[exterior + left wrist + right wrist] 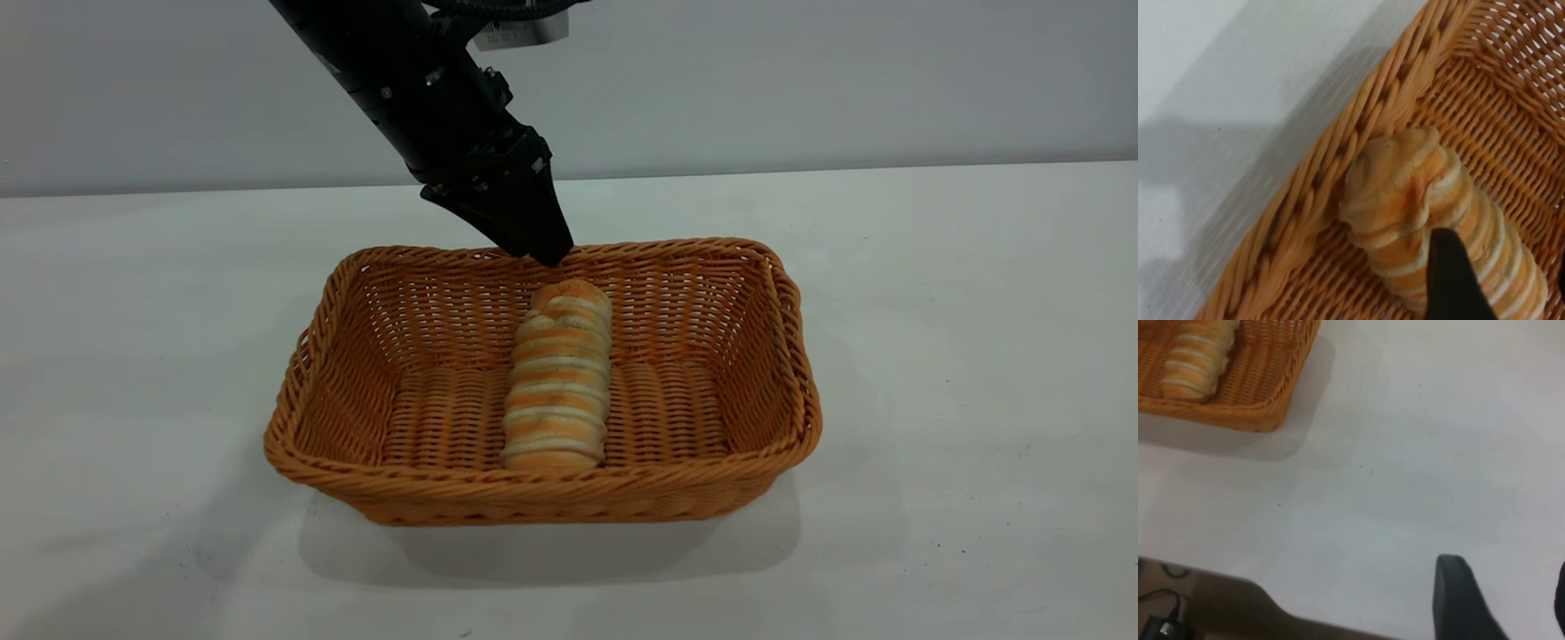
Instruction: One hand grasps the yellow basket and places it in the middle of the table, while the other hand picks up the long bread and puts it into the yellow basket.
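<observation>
Bread already in: long bread (558, 378) lies on the floor of the yellow basket (773, 293), roughly central, long axis running from the basket's far wall to its near wall, far end propped against the far wall. Basket holds nothing else and sits mid-table (978, 373). Left gripper (544, 249) hangs just above the basket's far rim, tips pointing down at the bread's far end, not touching it; fingers apart and holding nothing. Right gripper (1501, 603) is well clear of the basket, off its side, high over bare table; fingers apart, empty. Judged: task looks done, left arm only needs to lift away from the basket.
</observation>
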